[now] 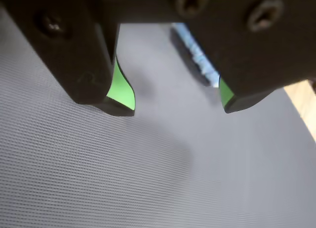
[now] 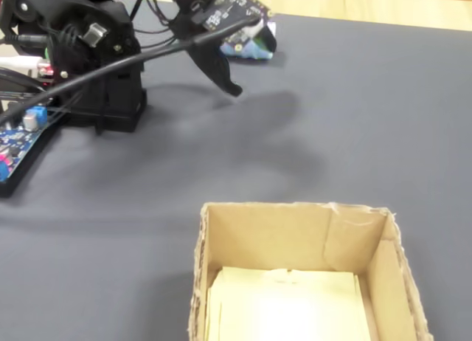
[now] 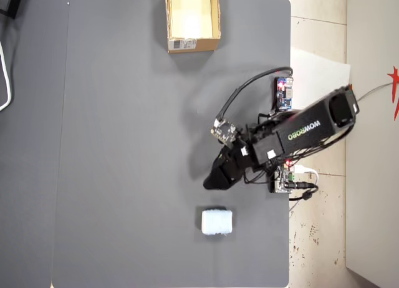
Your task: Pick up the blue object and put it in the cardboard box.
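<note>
The blue object lies flat on the dark grey mat toward the 6 o'clock edge of the overhead view, nothing touching it. The gripper hangs just above it at about 12 o'clock from the block, apart from it; in the wrist view its green-lined fingers stand spread and empty, with the block partly hidden behind one of them. The cardboard box sits well away at the 12 o'clock edge, open side up. A small circuit board lies beside the arm's base.
</note>
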`<action>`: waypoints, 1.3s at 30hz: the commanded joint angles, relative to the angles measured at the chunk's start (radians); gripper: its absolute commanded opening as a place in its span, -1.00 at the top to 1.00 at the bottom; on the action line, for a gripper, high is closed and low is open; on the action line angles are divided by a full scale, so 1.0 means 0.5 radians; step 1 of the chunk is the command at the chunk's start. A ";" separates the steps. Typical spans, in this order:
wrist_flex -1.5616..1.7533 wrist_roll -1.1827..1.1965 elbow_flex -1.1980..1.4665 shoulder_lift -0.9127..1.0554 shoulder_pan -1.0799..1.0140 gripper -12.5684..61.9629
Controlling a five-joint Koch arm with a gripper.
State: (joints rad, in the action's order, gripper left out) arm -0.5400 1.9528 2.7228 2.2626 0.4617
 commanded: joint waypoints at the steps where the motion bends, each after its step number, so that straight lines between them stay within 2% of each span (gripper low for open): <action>1: 0.006 0.178 -0.160 0.003 0.028 -0.24; 2: -0.031 0.178 -0.249 -0.150 0.101 -0.24; 14: -0.276 0.337 -0.816 -0.641 0.307 -0.24; 15: -0.341 0.509 -0.923 -0.715 0.322 -0.24; 24: -0.611 0.761 -1.233 -0.838 0.497 -0.24; 39: -0.920 0.985 -1.387 -0.951 0.819 -0.24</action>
State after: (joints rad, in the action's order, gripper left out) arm -0.9925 2.3639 2.1169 1.7810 0.8529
